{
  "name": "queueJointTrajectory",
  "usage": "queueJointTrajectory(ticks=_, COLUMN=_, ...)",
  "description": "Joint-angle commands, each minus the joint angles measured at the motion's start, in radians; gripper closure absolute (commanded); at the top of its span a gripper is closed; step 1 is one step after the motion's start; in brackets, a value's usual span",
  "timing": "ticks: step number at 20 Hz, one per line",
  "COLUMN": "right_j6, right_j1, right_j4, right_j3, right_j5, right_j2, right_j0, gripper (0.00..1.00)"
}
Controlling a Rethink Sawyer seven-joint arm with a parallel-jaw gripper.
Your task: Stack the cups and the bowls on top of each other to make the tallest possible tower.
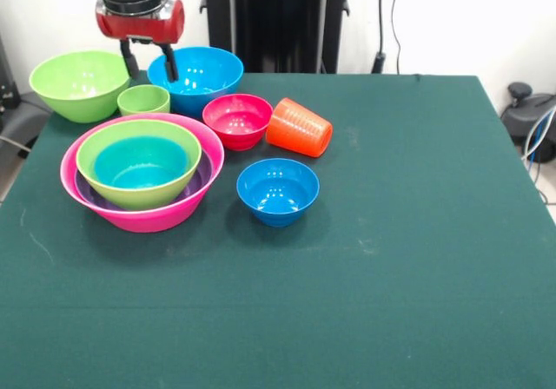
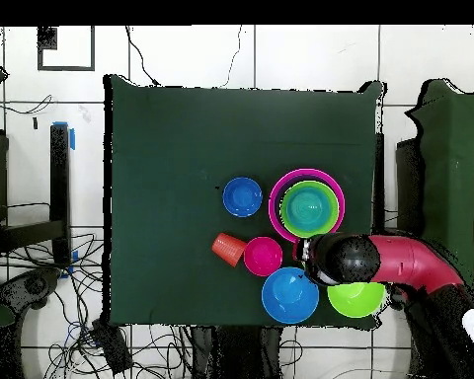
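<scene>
A small glossy blue plastic bowl [image 1: 278, 190] sits nearest on the green table [image 1: 417, 259], while the gripper [image 1: 149, 61] hovers above the short lime-green plastic cup [image 1: 143, 100], jaws spread and empty.

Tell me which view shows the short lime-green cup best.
The front view: the short lime-green cup stands upright in plain sight beneath the open gripper, between two bowls. In the overhead view the arm covers it, so nothing of it shows.

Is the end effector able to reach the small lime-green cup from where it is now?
Probably yes. The end effector hangs open just above the lime-green cup, which stands upright with nothing over it; the large blue bowl sits close beside.
</scene>
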Motion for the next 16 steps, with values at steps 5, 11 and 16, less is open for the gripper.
queueJointTrajectory(ticks=5, right_j6=-0.031, right_j1=0.137, right_j4=-0.034, right_j3=0.008, right_j5=-0.049, right_j2=-0.019, right_j0=0.038, gripper=0.0)
queueJointTrajectory(ticks=11, right_j6=-0.06, right_j1=0.188, right_j4=-0.045, right_j3=-0.048, right_j5=-0.044, right_j2=-0.009, right_j0=0.036, gripper=0.0)
queueJointTrajectory(ticks=16, right_j6=-0.118, right_j1=0.223, right_j4=-0.044, right_j3=-0.116, right_j5=0.002, right_j2=0.012, right_j0=0.038, gripper=0.0)
